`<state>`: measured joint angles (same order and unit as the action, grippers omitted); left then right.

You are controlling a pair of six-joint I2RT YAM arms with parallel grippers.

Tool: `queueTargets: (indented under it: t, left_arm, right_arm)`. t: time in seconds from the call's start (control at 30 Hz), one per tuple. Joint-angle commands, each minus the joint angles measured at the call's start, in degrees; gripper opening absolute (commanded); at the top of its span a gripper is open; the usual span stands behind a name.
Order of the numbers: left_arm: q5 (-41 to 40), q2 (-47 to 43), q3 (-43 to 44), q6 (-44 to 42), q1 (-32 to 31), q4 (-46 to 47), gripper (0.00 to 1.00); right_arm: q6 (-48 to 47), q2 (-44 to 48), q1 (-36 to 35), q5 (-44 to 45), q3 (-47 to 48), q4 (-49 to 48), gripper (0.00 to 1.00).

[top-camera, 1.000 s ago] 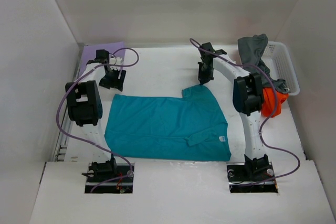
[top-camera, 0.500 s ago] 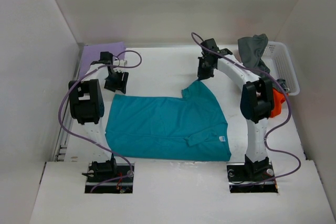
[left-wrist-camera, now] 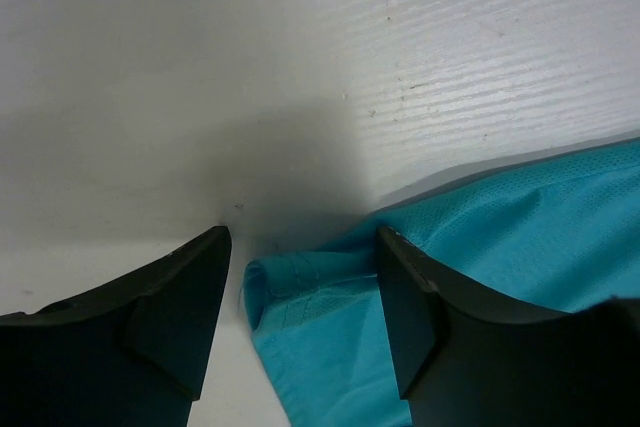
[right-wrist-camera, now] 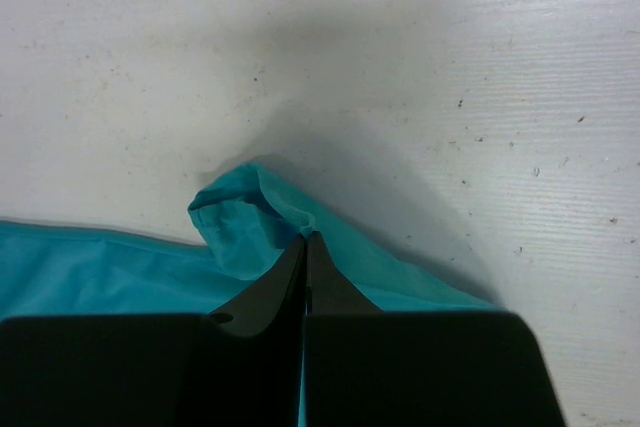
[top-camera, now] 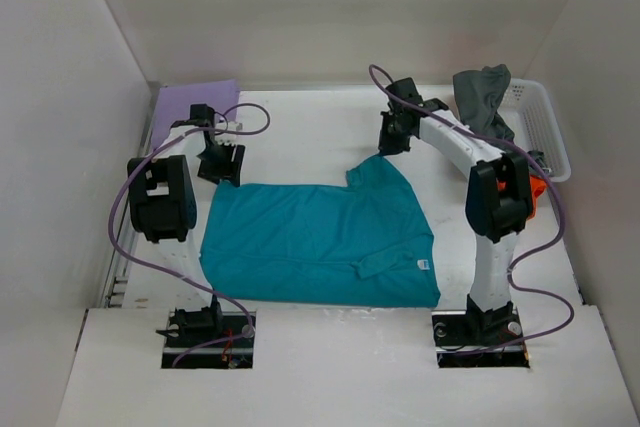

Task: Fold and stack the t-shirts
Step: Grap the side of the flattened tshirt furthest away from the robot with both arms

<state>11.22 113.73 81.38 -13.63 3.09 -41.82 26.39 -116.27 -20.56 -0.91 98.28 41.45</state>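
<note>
A lavender purple cloth t-shirt (top-camera: 188,107) lies flat at the far left corner of the white table (top-camera: 300,132); just to its right and nearer, the left gripper (left-wrist-camera: 303,242) hangs low over the far left corner of a teal cloth t-shirt (top-camera: 310,242), its jaws parted and straddling a small rolled fold of the teal hem without pinching it. The teal cloth t-shirt is spread flat across the middle of the table, between the two arms, with a white label showing near its near right edge. At its far right corner a sleeve peaks upward, where the right gripper (right-wrist-camera: 306,239) has its jaws clenched on a bunched tip of the teal fabric. Farther right, a dark grey cloth t-shirt (top-camera: 482,97) is draped over the left rim of a white plastic mesh basket (top-camera: 545,127) at the table's far right edge; a bright orange cloth t-shirt (top-camera: 538,192) shows only as a sliver behind the right arm's elbow, at the basket's near end, and whether it lies inside or hangs outside cannot be told.
</note>
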Motion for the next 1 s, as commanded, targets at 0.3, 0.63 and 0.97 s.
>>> queueTargets:
  t: [0.3,0.63,0.97]
  left_arm:
    - [1.61,-2.91,-2.46,-0.96,-0.14,-1.86,0.42]
    - [-0.06,-9.92,-8.60,-6.49,1.52,-0.37,0.00]
    - [-7.27,-31.45,-21.87,-20.46,-0.94,7.98,0.02]
  right_arm:
    - [0.68,5.88,-1.46,-0.06,-3.71,-4.45,0.00]
    - [0.85,18.16,-1.98,-0.06,-17.75,-6.55,0.00]
    - [7.88,40.75,-6.99,1.08,-42.36,-7.70,0.00]
